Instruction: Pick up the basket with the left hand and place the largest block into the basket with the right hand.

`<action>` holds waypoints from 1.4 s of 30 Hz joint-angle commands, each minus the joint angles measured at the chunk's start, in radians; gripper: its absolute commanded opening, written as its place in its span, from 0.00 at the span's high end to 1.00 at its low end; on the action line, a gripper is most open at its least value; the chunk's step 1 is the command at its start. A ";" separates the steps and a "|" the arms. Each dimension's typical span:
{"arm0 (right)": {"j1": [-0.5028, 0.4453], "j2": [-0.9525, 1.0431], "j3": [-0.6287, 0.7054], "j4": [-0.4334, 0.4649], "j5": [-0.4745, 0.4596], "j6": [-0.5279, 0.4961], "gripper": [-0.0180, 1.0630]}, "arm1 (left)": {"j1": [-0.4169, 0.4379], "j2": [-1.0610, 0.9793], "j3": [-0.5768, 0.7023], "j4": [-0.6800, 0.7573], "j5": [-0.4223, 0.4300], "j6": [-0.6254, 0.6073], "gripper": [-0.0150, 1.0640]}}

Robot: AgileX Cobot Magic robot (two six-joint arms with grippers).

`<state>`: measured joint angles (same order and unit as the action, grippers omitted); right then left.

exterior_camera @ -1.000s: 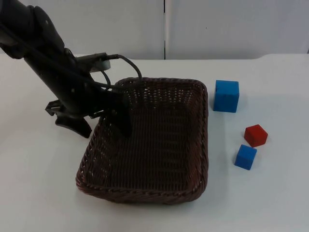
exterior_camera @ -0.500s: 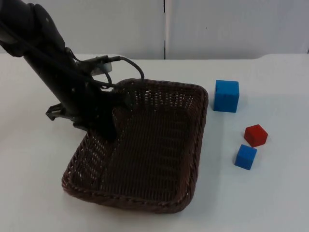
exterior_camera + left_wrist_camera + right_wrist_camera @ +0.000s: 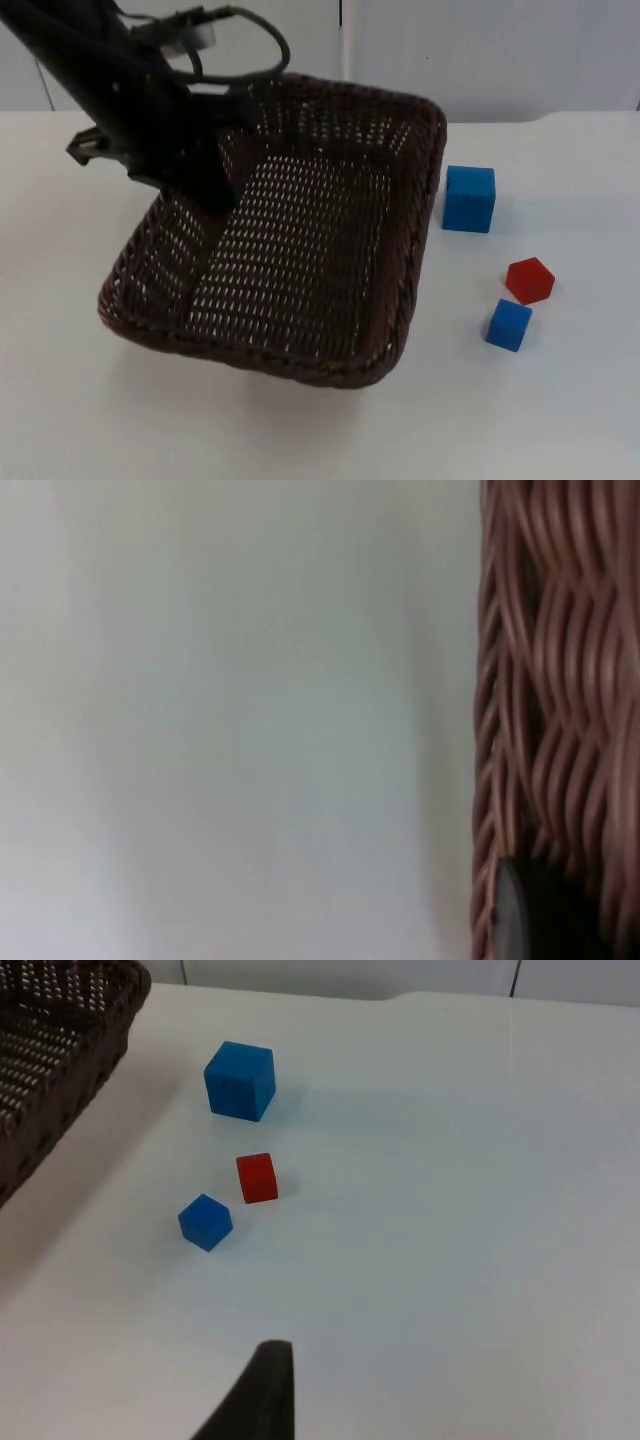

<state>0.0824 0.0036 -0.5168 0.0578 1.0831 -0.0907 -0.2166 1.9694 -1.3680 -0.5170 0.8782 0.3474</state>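
Wicker basket hung tilted off the tabletop, my left gripper clamped on its rim so the big blue block could drop in; my right gripper's fingers I couldn't tell.

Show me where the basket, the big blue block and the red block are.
basket (image 3: 415,250): top view, right rim.
big blue block (image 3: 469,198): top view, middle of the block.
red block (image 3: 257,1178): right wrist view, middle of the block.

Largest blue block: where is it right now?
In the top view, the largest blue block sits on the table right of the basket, behind the red block.
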 commanded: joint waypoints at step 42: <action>-0.008 -0.004 0.000 -0.004 -0.003 0.000 0.01 | 0.160 -0.448 0.516 -0.123 -0.002 -0.008 0.99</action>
<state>0.0824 0.0036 -0.5168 0.0578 1.0831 -0.0907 -0.0587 1.5368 -0.8518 -0.6145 0.8677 0.3344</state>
